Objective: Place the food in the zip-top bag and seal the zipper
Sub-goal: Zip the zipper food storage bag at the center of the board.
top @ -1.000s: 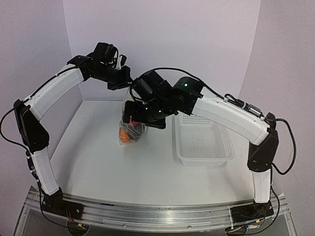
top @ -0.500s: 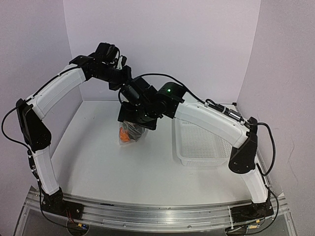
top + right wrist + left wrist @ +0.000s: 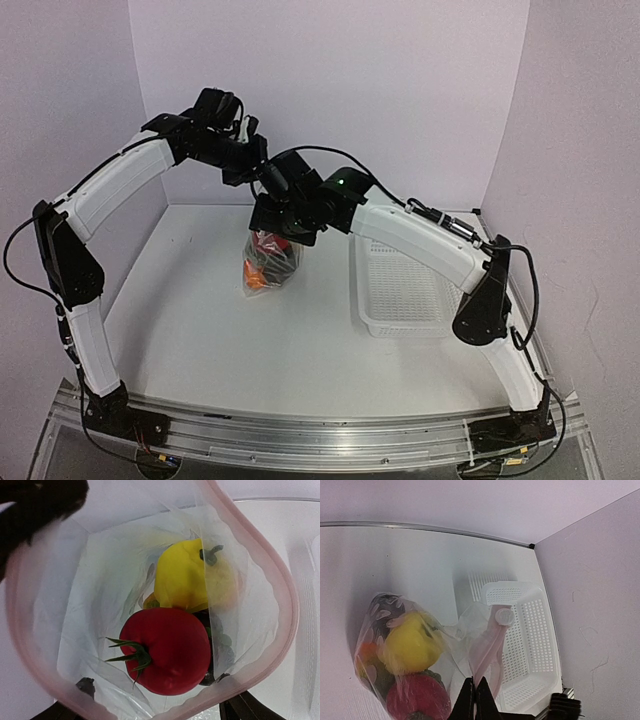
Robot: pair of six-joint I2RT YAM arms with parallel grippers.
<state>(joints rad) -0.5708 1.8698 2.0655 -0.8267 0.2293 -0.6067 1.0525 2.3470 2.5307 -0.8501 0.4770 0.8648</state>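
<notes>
Your left arm (image 3: 110, 190) arches high, left tool (image 3: 474, 700) pinching the bag (image 3: 268, 262) rim; bag hangs onto the tabletop (image 3: 200, 320), food (image 3: 167, 647) inside. Your right tool (image 3: 154, 685), spread, sits over its mouth; basket (image 3: 410, 290) beside.

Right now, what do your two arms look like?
Both long arms, the left arm and the right arm, have smooth white tube-shaped shells with chunky black joints. Thin black cables loop along them. A small green light glows on the right one. The black left hand has two slim, flat fingers.
</notes>
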